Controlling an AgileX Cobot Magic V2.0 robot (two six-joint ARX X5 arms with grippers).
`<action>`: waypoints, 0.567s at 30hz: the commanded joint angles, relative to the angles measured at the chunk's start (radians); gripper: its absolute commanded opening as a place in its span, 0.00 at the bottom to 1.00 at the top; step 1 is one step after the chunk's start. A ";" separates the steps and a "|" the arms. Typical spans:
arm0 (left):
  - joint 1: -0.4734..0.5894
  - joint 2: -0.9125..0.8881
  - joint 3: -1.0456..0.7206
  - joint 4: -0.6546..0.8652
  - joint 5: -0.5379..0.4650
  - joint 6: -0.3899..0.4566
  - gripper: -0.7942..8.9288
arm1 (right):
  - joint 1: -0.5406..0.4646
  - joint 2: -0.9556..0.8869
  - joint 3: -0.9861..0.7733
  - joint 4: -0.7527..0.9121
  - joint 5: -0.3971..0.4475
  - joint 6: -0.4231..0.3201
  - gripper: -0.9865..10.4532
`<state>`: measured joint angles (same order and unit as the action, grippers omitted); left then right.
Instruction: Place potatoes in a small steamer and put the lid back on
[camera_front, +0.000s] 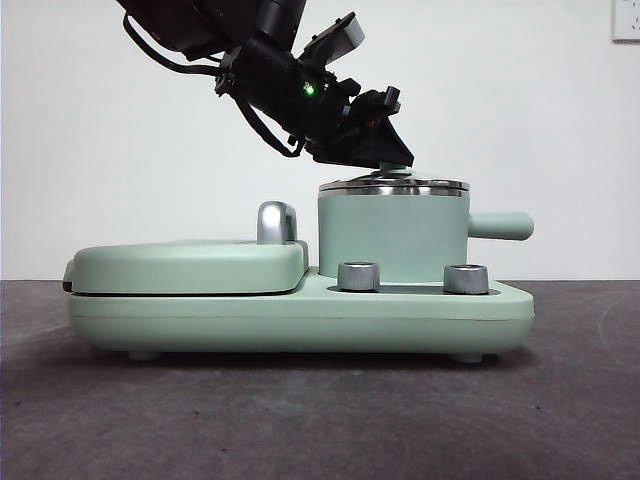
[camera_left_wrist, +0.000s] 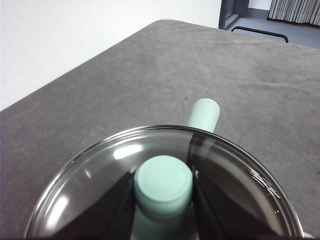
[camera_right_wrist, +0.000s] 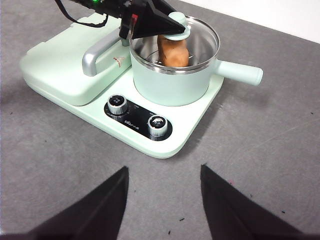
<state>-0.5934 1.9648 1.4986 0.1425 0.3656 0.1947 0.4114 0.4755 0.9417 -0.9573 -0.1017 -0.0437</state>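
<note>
The mint-green small steamer (camera_front: 393, 235) stands on the right half of its base, stubby handle (camera_front: 500, 225) pointing right. The potato (camera_right_wrist: 172, 50) stands inside it, orange-brown, seen through the glass. The lid (camera_front: 395, 185) lies at the steamer's steel rim; whether it is fully seated I cannot tell. My left gripper (camera_front: 385, 150) comes down from the upper left and is shut on the lid's mint-green knob (camera_left_wrist: 163, 185), one black jaw on each side. My right gripper (camera_right_wrist: 164, 172) hangs open over the bare table in front of the appliance, holding nothing.
The flat mint-green griddle cover (camera_front: 190, 265) with its chrome handle (camera_front: 275, 222) fills the base's left half. Two steel dials (camera_front: 360, 276) face front. Grey table (camera_right_wrist: 260, 150) spreads around the base; a white wall stands behind.
</note>
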 joint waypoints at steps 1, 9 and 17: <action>-0.013 0.020 0.028 0.015 0.006 0.003 0.36 | 0.005 0.006 0.006 0.007 0.001 0.015 0.28; -0.010 -0.022 0.029 0.006 0.005 -0.033 0.43 | 0.005 0.006 0.006 0.008 0.001 0.014 0.28; 0.020 -0.180 0.028 -0.135 0.001 -0.243 0.43 | 0.005 0.006 0.006 0.015 0.001 0.014 0.28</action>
<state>-0.5747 1.7882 1.4990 0.0219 0.3664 0.0261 0.4114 0.4755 0.9417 -0.9527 -0.1017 -0.0441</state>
